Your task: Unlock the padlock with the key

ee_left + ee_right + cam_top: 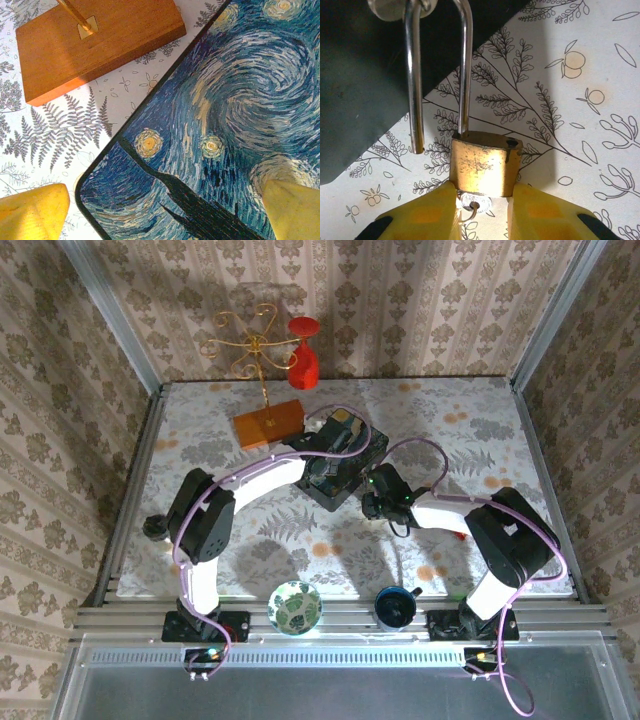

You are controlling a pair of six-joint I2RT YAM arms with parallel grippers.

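At the painted box's (345, 465) side nearest the right arm: padlock (485, 161) hangs by its shackle (465, 65) from a silvery fitting (395, 7) on the box, brass body low over the worktop (580, 100). One shackle leg sits in the body. The other is free, tip clear of the body, so it reads as popped. Key (474, 202) is in the bottom of the body.

Right fingers (422, 217): narrow gap, tips up against the body's lower corners, key head between them. Can't tell if the pads actually bite the key or only bracket it; the view is too close.

Left fingers (35, 212): spread wide, holding nothing, one tip over the lid, the other over the worktop off the box corner.

Doing the step well:
- Squeeze the key head, not the body.
- Turn about the key's axis with no side pull, or the key cocks in the slot.
- If the shackle is free, swing the body round on the seated leg to confirm.

Room:
- Box wall is close on the shackle side.
- Open worktop on the other side and back toward the arm base, so back out that way.
- Wooden stand base (100, 45) sits just beside the box corner under the left arm.
- Bowl (295, 607) and mug (397, 607) are well apart, at the near rail.
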